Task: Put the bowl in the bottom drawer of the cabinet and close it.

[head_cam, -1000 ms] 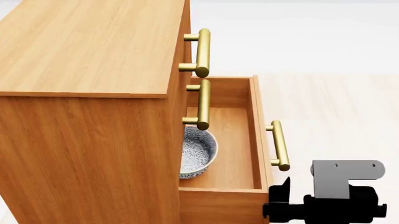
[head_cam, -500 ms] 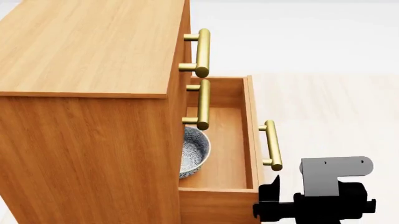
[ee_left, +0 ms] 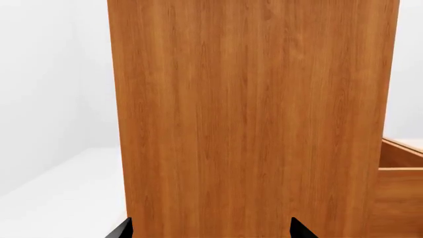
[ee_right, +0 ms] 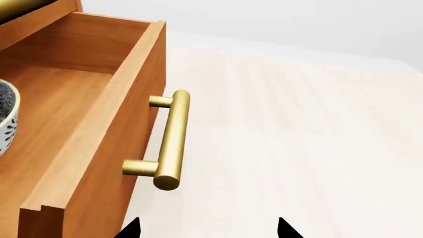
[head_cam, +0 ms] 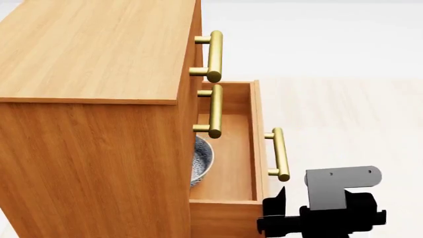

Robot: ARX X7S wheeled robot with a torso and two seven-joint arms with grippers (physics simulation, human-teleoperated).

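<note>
Pale plank floor [head_cam: 343,109]; wood-grain cabinet [head_cam: 92,148], bottom drawer [head_cam: 254,148] ajar at 3 o'clock, floral bowl [head_cam: 201,159] inside; right gripper [ee_right: 208,229] spread, empty; left gripper [ee_left: 210,229] likewise.

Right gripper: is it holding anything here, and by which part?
Nothing. The right gripper is open and empty beside the bottom drawer's handle, not around it. The bowl sits inside the drawer.

right arm [head_cam: 330,213]: black body | grey bracket [head_cam: 340,186], two apparent screw dots | black pointed tool tips

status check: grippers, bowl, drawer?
Both grippers empty, open. Bowl inside bottom drawer, drawer part open. Right gripper near its handle. Nothing blocking.
</note>
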